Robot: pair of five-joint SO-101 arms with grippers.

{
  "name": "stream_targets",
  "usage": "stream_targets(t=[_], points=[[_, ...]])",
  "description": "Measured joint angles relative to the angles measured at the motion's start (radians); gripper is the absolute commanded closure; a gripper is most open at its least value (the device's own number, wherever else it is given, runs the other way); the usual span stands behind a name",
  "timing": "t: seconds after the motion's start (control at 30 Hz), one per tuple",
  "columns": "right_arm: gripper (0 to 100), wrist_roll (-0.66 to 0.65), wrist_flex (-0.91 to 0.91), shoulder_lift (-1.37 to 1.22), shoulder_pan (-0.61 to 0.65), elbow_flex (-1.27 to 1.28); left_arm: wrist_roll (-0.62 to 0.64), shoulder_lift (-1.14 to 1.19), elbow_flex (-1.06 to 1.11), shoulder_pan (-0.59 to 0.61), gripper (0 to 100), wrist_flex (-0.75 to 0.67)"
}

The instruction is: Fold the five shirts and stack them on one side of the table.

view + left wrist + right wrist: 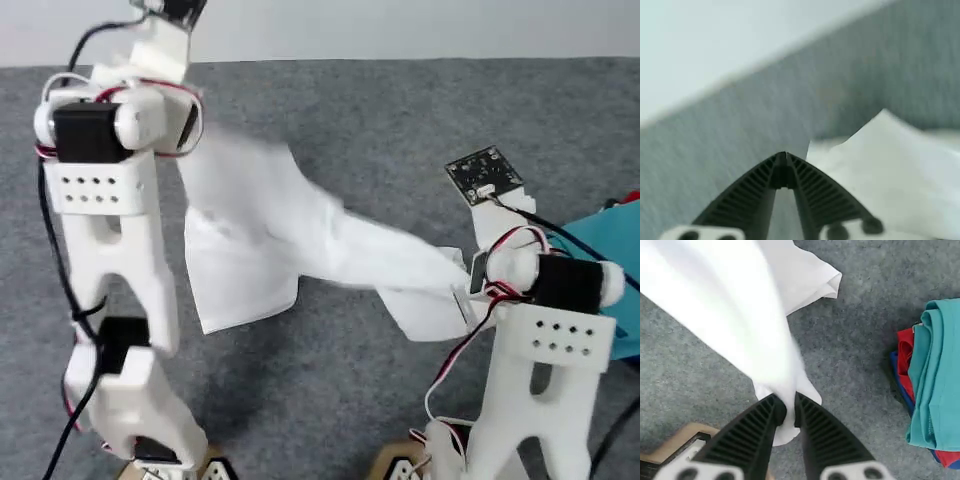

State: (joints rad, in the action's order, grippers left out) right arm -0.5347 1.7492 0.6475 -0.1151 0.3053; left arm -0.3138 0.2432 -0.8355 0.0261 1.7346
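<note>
a white shirt [270, 230] is found spread across the grey table [400, 110], one end clenched in the right gripper [788, 411], the left gripper [785, 168] is closed on nothing just beside it, and folded shirts [935, 375] are stacked nearby.

The white shirt [262, 232] is smooth matt cloth, the table [400, 120] rough grey felt, the right tool [786, 409] ribbed black plastic.
</note>
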Motion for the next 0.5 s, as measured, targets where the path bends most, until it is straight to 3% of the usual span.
stream_targets(t=[0.27,0.5], points=[[98.9,-0.009,0.0,0.0,0.0,0.003,-0.135,-0.232,0.855,0.002,100,-0.025],[98.9,-0.023,0.0,0.0,0.0,0.049,-0.129,-0.308,0.994,-0.023,95,-0.175]])
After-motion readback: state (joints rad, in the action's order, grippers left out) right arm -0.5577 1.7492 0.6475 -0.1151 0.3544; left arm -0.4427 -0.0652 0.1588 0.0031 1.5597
